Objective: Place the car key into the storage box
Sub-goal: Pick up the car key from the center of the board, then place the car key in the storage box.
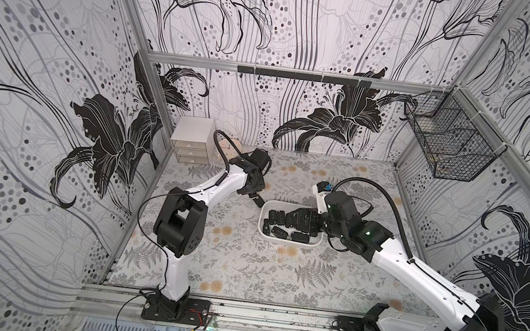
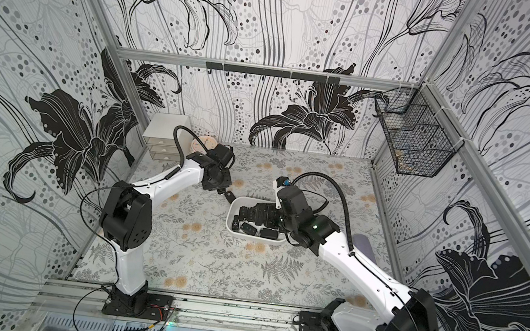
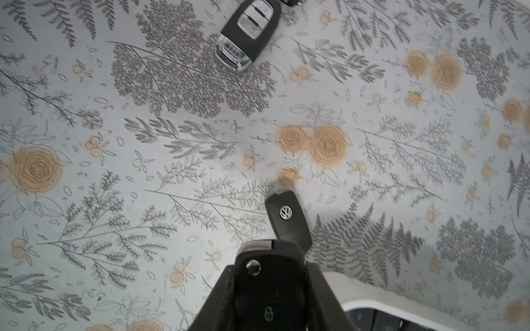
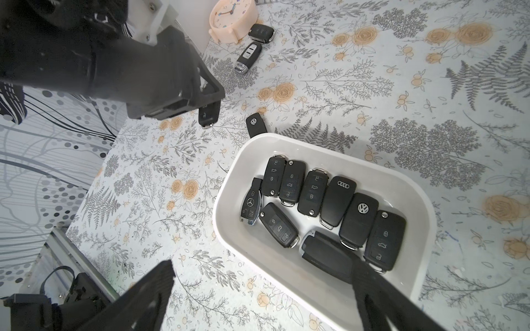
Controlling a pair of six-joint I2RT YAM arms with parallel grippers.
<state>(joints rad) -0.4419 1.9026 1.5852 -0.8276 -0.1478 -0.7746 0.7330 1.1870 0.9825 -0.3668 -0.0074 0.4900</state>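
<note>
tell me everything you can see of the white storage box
The storage box is a shallow white rectangular bin with rounded corners and smooth, plastic-looking walls, open-topped, sitting flat on the floral tabletop. Nine black key fobs lie inside. The open right gripper straddles one long wall, one finger over the inside, one outside. A black VW-badged piece lies just outside one corner.

Floral table (image 1: 244,267) with storage box (image 1: 281,241), drawer cabinet (image 1: 191,140), clock (image 4: 232,20), loose keys (image 4: 249,57)

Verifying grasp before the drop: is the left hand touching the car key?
Touching. Left wrist view: the left hand is shut on the car key, pressing both its sides.
</note>
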